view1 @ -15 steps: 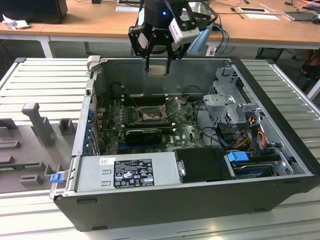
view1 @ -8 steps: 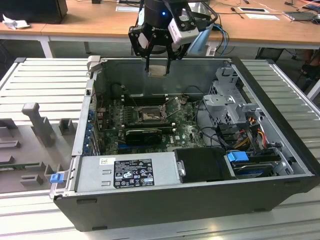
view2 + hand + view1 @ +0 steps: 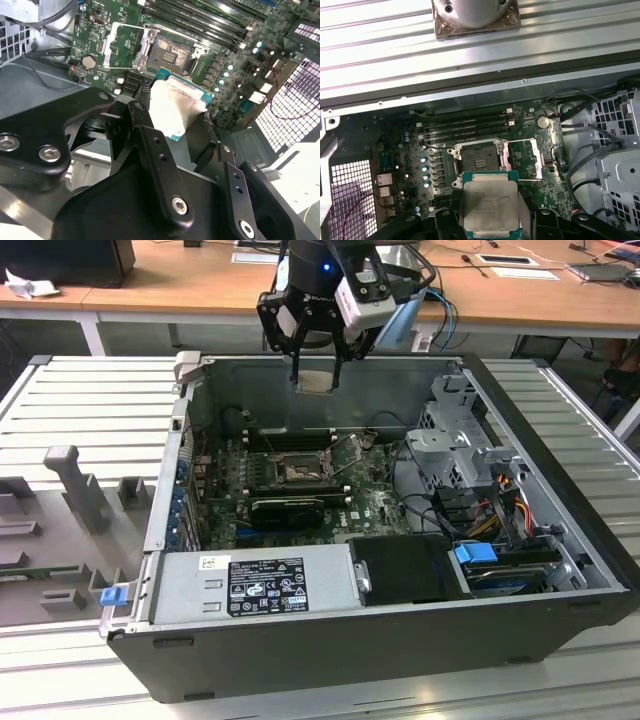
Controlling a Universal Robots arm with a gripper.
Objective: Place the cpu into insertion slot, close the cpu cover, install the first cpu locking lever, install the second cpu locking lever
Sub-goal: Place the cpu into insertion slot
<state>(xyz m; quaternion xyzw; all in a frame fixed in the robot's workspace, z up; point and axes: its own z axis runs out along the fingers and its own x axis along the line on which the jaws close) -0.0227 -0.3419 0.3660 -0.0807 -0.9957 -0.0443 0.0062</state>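
Two jaws grip the cpu point(image 3: 490, 207), well clear of the insertion slot point(image 3: 479, 161).

cpu point(image 3: 490, 207): pale metal face, dull sheen, faintly scuffed; green board edge.
gripper point(image 3: 317, 380): black matt links; bright metal screw heads.
insertion slot point(image 3: 481, 161): dark matt bed, bright metal rim.
cpu cover point(image 3: 504, 160): thin silver-grey metal, shiny.
motherboard point(image 3: 555, 190): green board, slight gloss.
case point(image 3: 400, 390): grey sheet metal, smooth, dull.
table point(image 3: 90, 400): ribbed pale metal, satin.
desk point(image 3: 180, 280): wood-look top, smooth.
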